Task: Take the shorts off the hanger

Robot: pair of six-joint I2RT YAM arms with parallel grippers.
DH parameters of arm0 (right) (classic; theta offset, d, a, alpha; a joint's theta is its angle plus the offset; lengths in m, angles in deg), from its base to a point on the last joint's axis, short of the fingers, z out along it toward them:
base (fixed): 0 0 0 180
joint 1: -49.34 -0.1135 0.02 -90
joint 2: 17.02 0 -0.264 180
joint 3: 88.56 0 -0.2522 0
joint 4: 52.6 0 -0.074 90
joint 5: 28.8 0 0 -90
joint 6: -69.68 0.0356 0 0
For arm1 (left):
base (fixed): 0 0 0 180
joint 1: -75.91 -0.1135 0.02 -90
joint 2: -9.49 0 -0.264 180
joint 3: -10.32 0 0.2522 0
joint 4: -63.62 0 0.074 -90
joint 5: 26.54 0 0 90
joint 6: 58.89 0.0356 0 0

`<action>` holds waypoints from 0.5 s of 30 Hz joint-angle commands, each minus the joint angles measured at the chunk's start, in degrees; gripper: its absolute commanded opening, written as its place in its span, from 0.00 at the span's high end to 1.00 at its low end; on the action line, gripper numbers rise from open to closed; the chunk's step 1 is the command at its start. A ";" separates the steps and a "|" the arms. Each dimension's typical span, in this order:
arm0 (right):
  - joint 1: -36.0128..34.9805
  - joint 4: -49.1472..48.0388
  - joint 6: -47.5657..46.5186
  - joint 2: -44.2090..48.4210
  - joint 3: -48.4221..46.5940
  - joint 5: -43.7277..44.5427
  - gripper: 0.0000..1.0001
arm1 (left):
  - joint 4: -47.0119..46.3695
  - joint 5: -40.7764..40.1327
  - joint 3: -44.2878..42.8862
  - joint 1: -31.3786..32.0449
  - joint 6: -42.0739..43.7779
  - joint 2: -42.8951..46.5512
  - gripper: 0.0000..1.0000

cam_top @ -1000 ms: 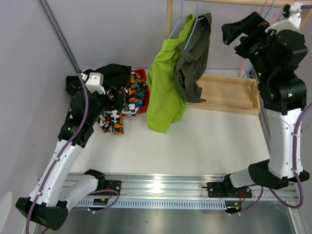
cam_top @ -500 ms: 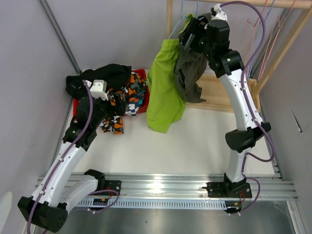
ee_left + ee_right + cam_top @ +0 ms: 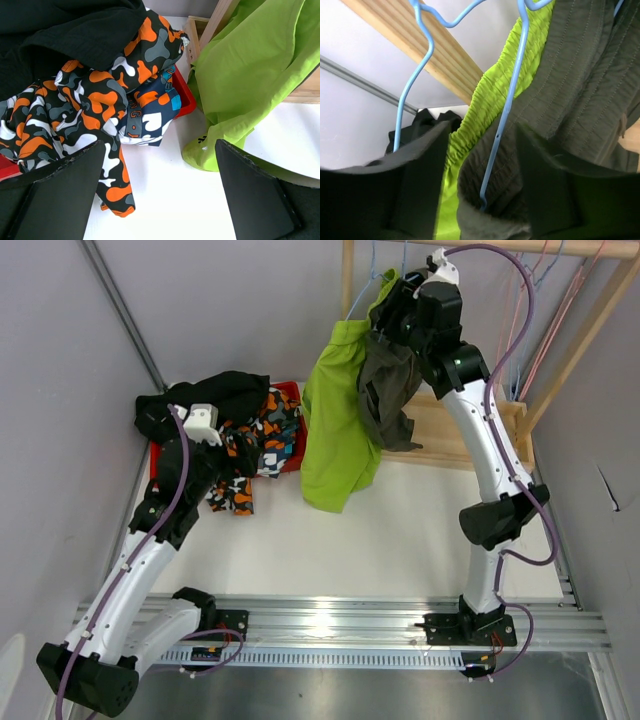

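Two pairs of shorts hang from blue hangers (image 3: 362, 295) on the wooden rack: lime green shorts (image 3: 338, 430) and dark grey-olive shorts (image 3: 392, 390). My right gripper (image 3: 384, 312) is up at the olive pair's top. In the right wrist view its jaws (image 3: 482, 130) are open but narrowed, with the olive waistband (image 3: 555, 95) and a blue hanger wire (image 3: 515, 80) between the fingers. My left gripper (image 3: 159, 147) hangs open over bare table, nothing in it, between the orange-black-white patterned shorts (image 3: 85, 100) and the lime hem (image 3: 210, 147).
A red bin (image 3: 290, 395) at the left holds black shorts (image 3: 225, 395), the patterned pair (image 3: 255, 435) and a teal-orange-white pair (image 3: 150, 117). A shallow wooden tray (image 3: 470, 430) lies behind the hanging shorts. Rack posts (image 3: 347, 280) and more hangers stand at the back right.
My right arm swung from the far right over to the hanging olive shorts, and its jaws narrowed around the waistband. My left arm moved down slightly.
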 commanded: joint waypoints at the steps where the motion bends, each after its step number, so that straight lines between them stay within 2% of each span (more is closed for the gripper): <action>1: -0.33 -3.53 -0.16 -1.22 0.09 0.58 0.52 | -2.05 0.82 -0.09 0.30 -1.09 0.63 0.02; 3: -0.33 -3.71 -0.15 -1.75 0.09 0.50 0.62 | -2.05 2.30 0.00 0.39 -1.18 0.54 0.02; 5: -0.16 -3.71 -0.15 -1.84 0.18 0.58 0.63 | -1.88 2.57 0.00 0.30 -1.27 0.28 0.03; 8: 0.10 -3.71 -0.07 -1.31 0.79 0.50 0.74 | -2.05 3.89 0.27 0.30 -1.88 -0.16 0.03; 9: 0.19 -3.80 -0.07 -0.70 0.97 0.50 0.86 | -2.05 4.50 0.35 0.30 -1.89 -0.34 0.03; 11: 0.63 -3.36 0.02 0.09 1.50 1.02 0.97 | -1.88 5.03 0.09 0.30 -1.71 -0.95 0.04; 15: 0.89 -5.20 -1.12 4.83 5.36 3.04 1.00 | -2.23 7.22 0.35 0.30 -0.75 -0.87 0.02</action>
